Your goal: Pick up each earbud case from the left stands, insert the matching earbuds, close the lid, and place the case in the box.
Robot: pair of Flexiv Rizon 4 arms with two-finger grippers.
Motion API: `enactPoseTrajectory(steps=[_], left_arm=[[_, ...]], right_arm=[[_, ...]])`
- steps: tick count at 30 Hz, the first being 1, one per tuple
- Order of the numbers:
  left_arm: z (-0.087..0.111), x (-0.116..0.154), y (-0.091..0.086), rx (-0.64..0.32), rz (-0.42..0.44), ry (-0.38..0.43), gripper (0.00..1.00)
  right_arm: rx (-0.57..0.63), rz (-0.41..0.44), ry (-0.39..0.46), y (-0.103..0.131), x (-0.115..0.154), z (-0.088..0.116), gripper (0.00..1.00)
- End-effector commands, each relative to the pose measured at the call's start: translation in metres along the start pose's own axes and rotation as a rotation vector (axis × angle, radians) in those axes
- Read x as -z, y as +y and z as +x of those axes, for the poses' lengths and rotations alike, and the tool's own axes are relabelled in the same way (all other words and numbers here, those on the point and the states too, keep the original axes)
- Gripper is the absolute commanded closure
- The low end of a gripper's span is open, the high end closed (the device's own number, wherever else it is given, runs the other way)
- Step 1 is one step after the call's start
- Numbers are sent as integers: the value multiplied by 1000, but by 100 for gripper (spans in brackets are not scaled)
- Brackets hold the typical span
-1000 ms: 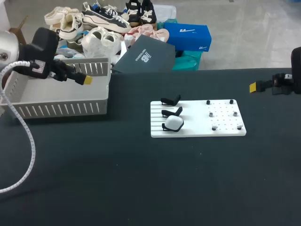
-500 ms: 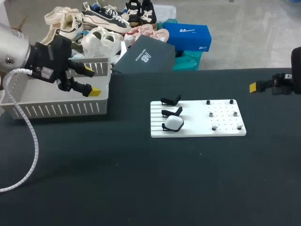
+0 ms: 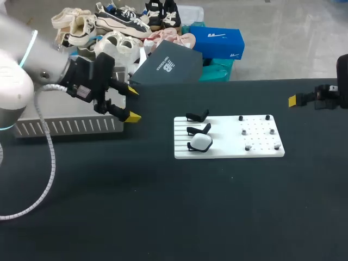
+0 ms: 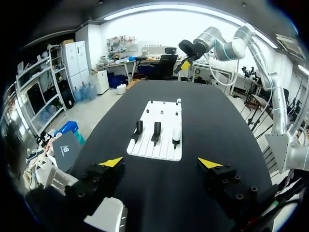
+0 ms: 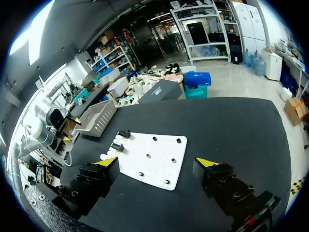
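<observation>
My left gripper (image 3: 134,104) hangs over the black table (image 3: 163,206) with its two yellow-tipped fingers spread wide and nothing between them. It is just right of the near right corner of the grey slotted box (image 3: 65,127) and well left of the white board (image 3: 228,145).

In the left wrist view the board lies straight ahead of the spread fingers, across bare tabletop.

Three black stands sit in a row on the left part of the board. The far stand (image 3: 197,116) and the middle stand (image 3: 199,129) are empty. The one white earbud case (image 3: 202,142) rests on the nearest stand, with its lid down as far as I can tell.

On the right part of the board are several small dark pieces (image 3: 244,131), too small for me to tell what they are.

My right gripper (image 5: 157,162) is out over the far right edge of the table, well apart from the board. Its wrist view shows its fingers wide apart and holding nothing. From there the board lies ahead and the box is beyond it on the far left.
</observation>
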State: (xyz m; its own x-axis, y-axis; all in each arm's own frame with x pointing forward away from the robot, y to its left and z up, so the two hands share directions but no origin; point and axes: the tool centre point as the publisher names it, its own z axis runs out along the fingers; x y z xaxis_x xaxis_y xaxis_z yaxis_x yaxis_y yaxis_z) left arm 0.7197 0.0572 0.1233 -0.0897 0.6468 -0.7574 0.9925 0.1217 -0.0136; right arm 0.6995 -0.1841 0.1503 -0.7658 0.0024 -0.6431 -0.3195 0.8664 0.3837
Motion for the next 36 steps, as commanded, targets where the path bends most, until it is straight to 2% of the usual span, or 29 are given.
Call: enactPoseTrajectory(steps=[1, 2, 12, 13, 19, 25, 33, 34, 35, 36], left_arm=[[-3, -21, 6, -10, 8, -34, 0], [-3, -26, 5, -21, -9, -45, 0], [-12, -55, -6, -3, 23, -79, 0], [-14, -65, -11, 0, 29, -84, 0], [-16, -81, -21, -10, 18, -125, 0], [-16, -97, -25, 20, 34, -146, 0], [-18, -119, -29, 7, 56, -166, 0], [-18, -120, -29, 6, 59, -169, 3], [-18, -123, -30, 7, 63, -174, 19], [-18, -124, -30, 7, 64, -174, 21]], right_arm=[[1, -6, 2, -2, 0, 0, 0], [1, -6, 2, -2, 0, 0, 0], [1, -6, 2, -2, 0, 0, 0], [1, -6, 2, -2, 0, 0, 0], [1, -6, 2, -2, 0, 0, 0], [1, -6, 2, -2, 0, 0, 0], [1, -6, 2, -2, 0, 0, 0], [1, -6, 2, -2, 0, 0, 0], [1, -6, 2, -2, 0, 0, 0], [1, -6, 2, -2, 0, 0, 0]])
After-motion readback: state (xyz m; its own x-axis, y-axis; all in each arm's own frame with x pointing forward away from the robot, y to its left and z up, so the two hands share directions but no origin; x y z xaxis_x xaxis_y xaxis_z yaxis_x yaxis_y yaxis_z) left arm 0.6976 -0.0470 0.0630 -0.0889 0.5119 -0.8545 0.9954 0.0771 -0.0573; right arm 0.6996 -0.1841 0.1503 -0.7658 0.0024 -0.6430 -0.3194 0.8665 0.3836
